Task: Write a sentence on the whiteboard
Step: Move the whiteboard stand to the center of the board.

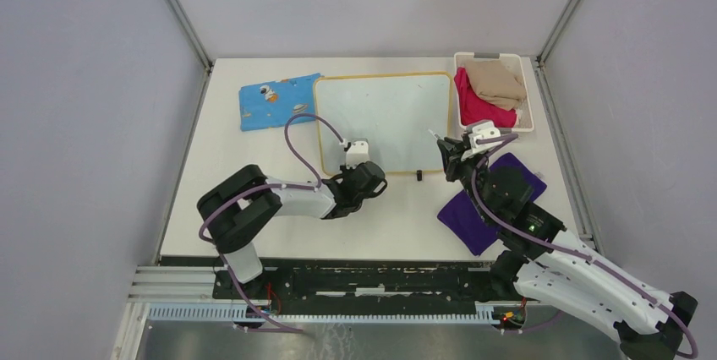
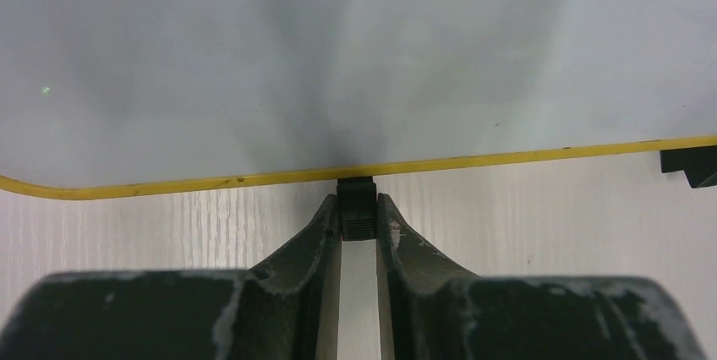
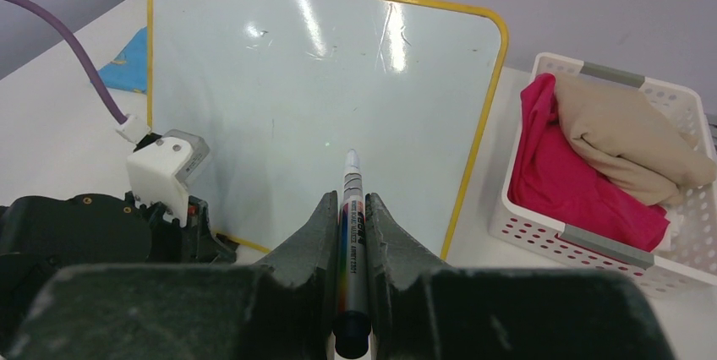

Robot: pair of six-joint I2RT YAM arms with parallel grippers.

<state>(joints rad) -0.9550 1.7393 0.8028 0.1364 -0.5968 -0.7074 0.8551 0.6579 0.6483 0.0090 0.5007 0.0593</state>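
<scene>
Left wrist view: left gripper point(image 2: 357, 208) is clamped on a black clip point(image 2: 356, 187) at the whiteboard's point(image 1: 385, 115) near edge. Right gripper point(image 3: 349, 201) pinches a marker point(image 3: 353, 174). The board lies far-centre on the table point(image 1: 220, 149).

I read this as a robotics lab test cell. In the top view, plain grey panels point(image 1: 84, 81) close in a white table point(image 1: 220, 123) on 3 sides, with bare metal posts point(image 1: 179, 13) running to the upper corners. Along the bottom of the frame, an aluminium rail point(image 1: 177, 280) carries my left arm point(image 1: 287, 195) and right arm point(image 1: 583, 271), with a purple cable point(image 1: 292, 144) looping loose. The whiteboard point(image 1: 389, 115), a white basket point(image 1: 495, 57) and a blue cloth point(image 1: 275, 102) are laid out as props.
</scene>
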